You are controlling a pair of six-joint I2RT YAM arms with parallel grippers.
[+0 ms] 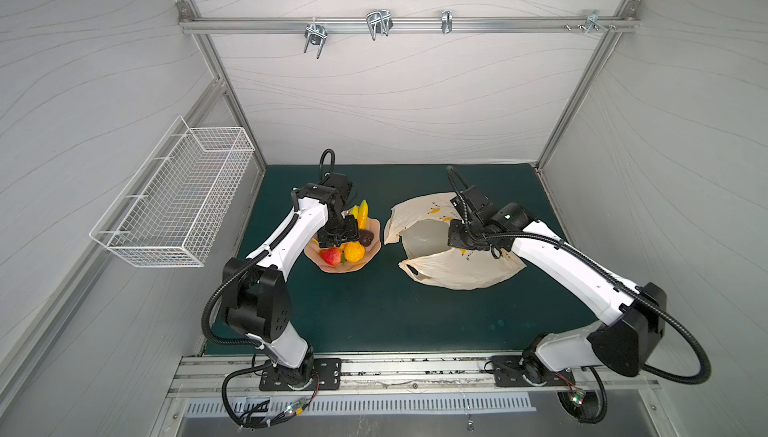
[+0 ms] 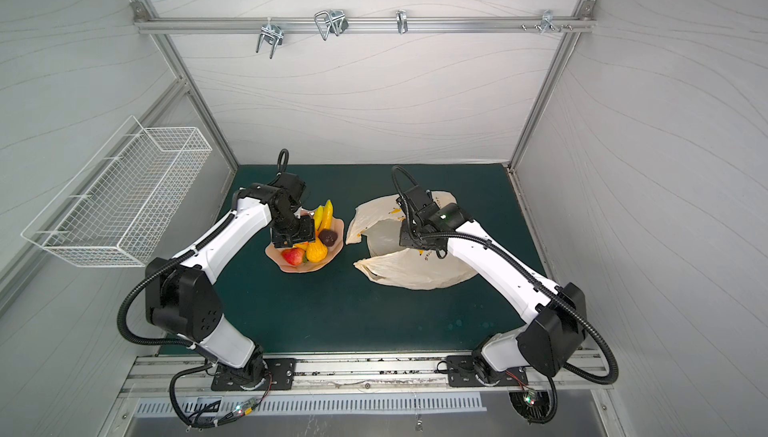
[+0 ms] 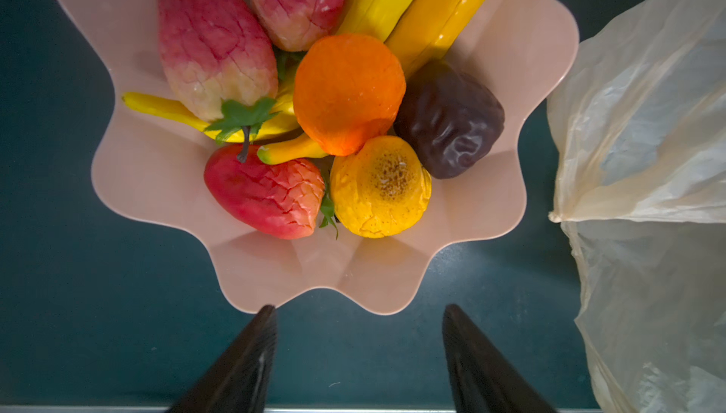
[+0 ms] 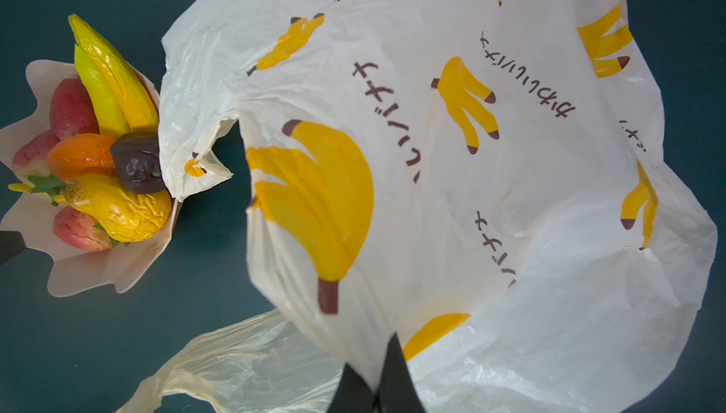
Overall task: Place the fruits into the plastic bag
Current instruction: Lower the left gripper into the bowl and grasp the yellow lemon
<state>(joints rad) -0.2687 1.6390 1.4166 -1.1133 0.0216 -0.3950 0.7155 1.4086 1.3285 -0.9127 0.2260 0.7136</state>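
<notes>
Left claw (image 3: 358, 309) parted, empty — right claw (image 4: 375, 371) pinching bag (image 4: 432, 202)

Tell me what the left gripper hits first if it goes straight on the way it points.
Probably the peach-pink dish: the open left gripper points down at its near wall, just short of the yellow pear. Depth is unclear.
</notes>
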